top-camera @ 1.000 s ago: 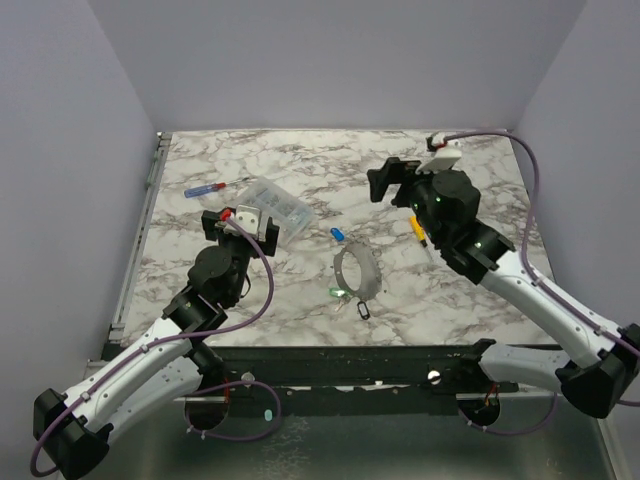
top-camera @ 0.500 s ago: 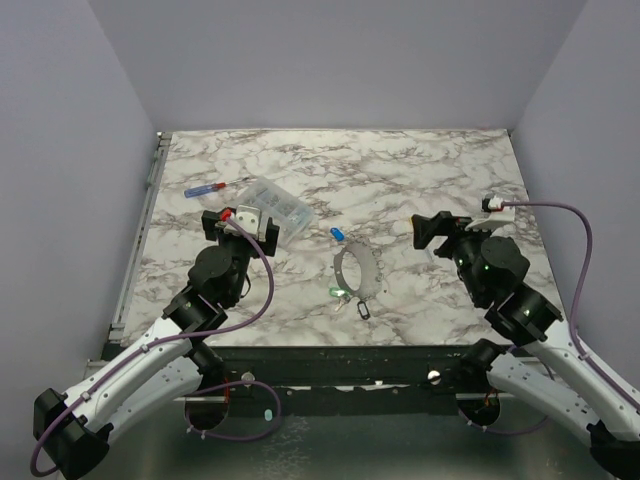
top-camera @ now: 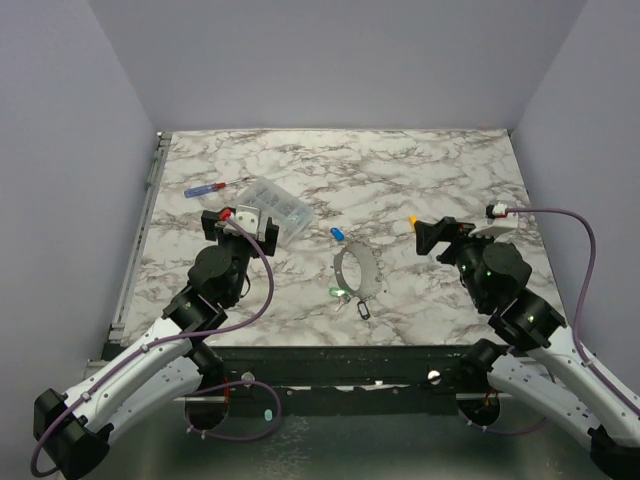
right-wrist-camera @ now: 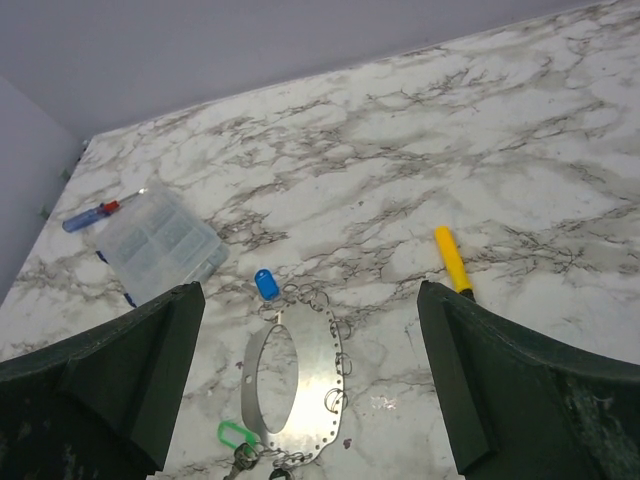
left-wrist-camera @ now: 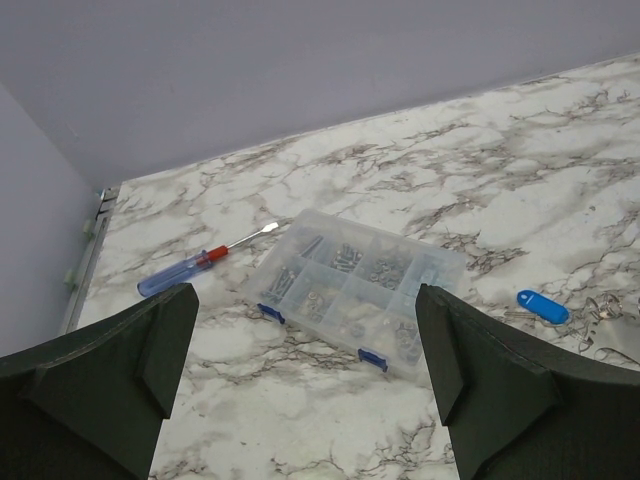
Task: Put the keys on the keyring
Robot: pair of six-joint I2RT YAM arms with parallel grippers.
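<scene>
The keyring (top-camera: pixel 357 272) is a flat silver loop lying mid-table, with small split rings along its edge (right-wrist-camera: pixel 316 396). A blue-tagged key (top-camera: pixel 337 233) (right-wrist-camera: pixel 266 284) rests at its far end. A green-tagged key (top-camera: pixel 336 293) (right-wrist-camera: pixel 236 434) and a dark tag (top-camera: pixel 362 311) lie at its near end. A yellow-orange piece (top-camera: pixel 413 219) (right-wrist-camera: pixel 450 258) lies to its right. My right gripper (top-camera: pixel 440 233) (right-wrist-camera: pixel 310 300) hovers open, right of the ring. To the ring's left my left gripper (top-camera: pixel 240 221) (left-wrist-camera: pixel 305 300) is open and holds nothing.
A clear compartment box (top-camera: pixel 275 205) (left-wrist-camera: pixel 355 290) of small metal parts sits just beyond the left gripper. A red-and-blue-handled screwdriver (top-camera: pixel 210 187) (left-wrist-camera: pixel 190 270) lies behind it near the left edge. Plain walls close in the marble table (top-camera: pixel 330 160).
The right arm has pulled back from the far middle of the table toward the near right, partly covering the yellow-orange piece. The left arm and the ring have not moved.
</scene>
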